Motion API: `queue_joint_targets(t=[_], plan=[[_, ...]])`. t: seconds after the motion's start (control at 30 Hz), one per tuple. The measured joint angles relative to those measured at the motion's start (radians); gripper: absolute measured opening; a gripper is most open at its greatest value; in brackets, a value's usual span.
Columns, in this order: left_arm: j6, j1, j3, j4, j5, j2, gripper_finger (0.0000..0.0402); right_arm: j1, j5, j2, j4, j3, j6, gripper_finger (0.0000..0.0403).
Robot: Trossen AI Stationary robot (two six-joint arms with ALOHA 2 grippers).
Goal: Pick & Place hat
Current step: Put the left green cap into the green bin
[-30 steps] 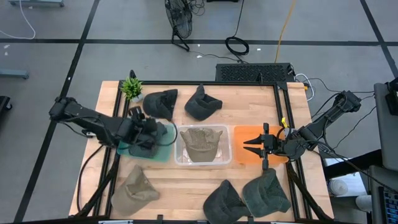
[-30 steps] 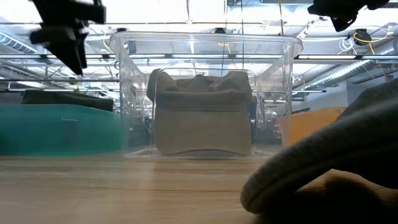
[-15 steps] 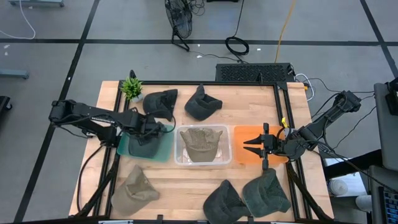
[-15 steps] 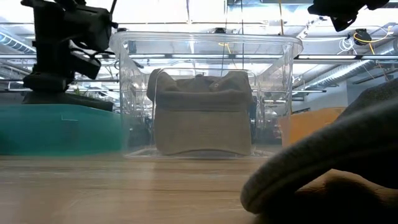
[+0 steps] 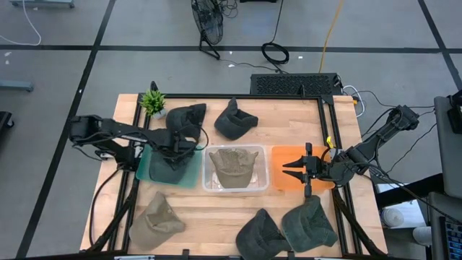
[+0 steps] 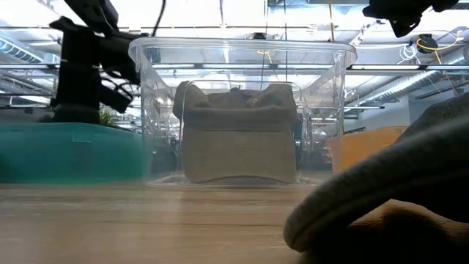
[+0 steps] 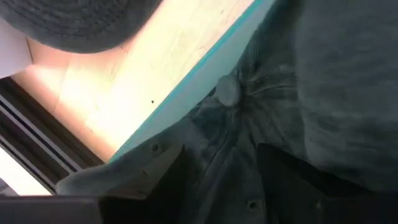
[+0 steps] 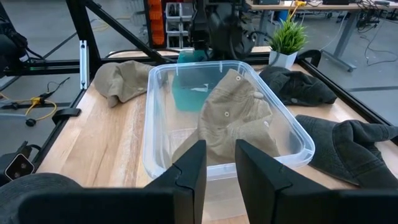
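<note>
A grey-green hat [image 5: 169, 162] lies in the teal tray [image 5: 192, 175] left of the clear bin; the left wrist view shows its crown button [image 7: 227, 92] and the tray's rim [image 7: 205, 70]. My left gripper [image 5: 180, 146] is low over this hat, open, its fingers [image 7: 292, 186] apart with crown cloth between them. In the low view it stands above the teal tray [image 6: 66, 150]. My right gripper [image 5: 294, 170] waits nearly closed above the orange tray [image 5: 283, 184]. My left gripper comes at the hat's crown [image 7: 236, 162] from above, with its open fingers on either side of the cloth below the button. I cannot tell whether the fingers touch the cloth. The hat lies flat in the teal tray.
The clear bin [image 5: 234, 186] in the middle holds a tan hat [image 5: 234, 165]. Two dark hats [image 5: 186, 119] [image 5: 234, 119] and a small plant [image 5: 152, 102] lie toward the far edge. A tan hat [image 5: 155, 220] and two dark hats [image 5: 260, 232] [image 5: 309, 222] lie near the front.
My left arm has lowered its gripper over the teal tray. In the low view the gripper has come down toward the tray. The right arm has kept still.
</note>
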Motion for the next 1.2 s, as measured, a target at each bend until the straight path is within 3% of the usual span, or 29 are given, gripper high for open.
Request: queue_joint_targets(t=[0.3, 0.63, 0.8, 0.97, 1.2], plan=[[0.031, 0.030, 0.004, -0.008, -0.066, 0.071, 0.0211, 0.000, -0.004, 0.000, 0.000, 0.000, -0.004, 0.0073], [0.003, 0.011, 0.125, -0.188, -0.015, -0.060, 0.0211, 0.000, -0.001, 0.000, 0.005, 0.000, -0.014, 0.0073], [-0.133, -0.041, 0.172, -0.080, -0.044, -0.111, 0.0211, 0.000, -0.001, 0.000, 0.007, 0.000, -0.013, 0.0073], [-0.124, -0.090, 0.170, -0.025, -0.054, -0.063, 0.0211, 0.000, -0.002, 0.000, 0.007, 0.000, -0.005, 0.0073], [-0.100, -0.070, 0.160, -0.046, -0.100, 0.003, 0.0211, 0.000, -0.027, 0.000, 0.007, 0.000, 0.003, 0.0073]])
